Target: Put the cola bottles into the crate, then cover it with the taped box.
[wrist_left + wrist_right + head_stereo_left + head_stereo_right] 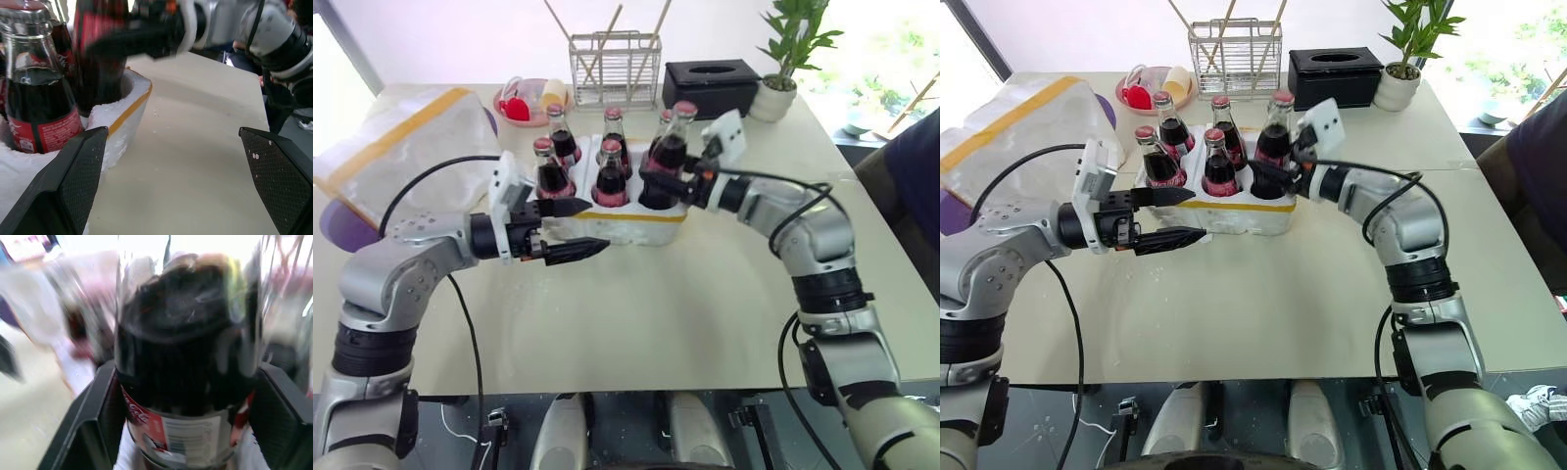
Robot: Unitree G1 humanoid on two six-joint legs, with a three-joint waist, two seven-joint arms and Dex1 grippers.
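The white styrofoam crate (pixel 619 227) with a yellow tape band stands mid-table, with several cola bottles (pixel 611 174) upright in its wells. My right gripper (pixel 651 174) is shut on one more cola bottle (pixel 673 147), slightly tilted, with its base in the crate's front right well (pixel 105 73). In the right wrist view this bottle (pixel 181 362) sits between the two fingers (pixel 93 421). My left gripper (pixel 594 226) hangs open beside the crate's front left corner, holding nothing. The taped box (pixel 406 137), plastic-wrapped with yellow tape, lies at the far left.
Behind the crate stand a wire rack (pixel 615 69) with sticks, a black tissue box (pixel 710 86), a potted plant (pixel 775 93) and a pink plate (pixel 530 101). A person's dark sleeve (pixel 915 186) shows at the right edge. Bare tabletop (pixel 685 304) lies in front.
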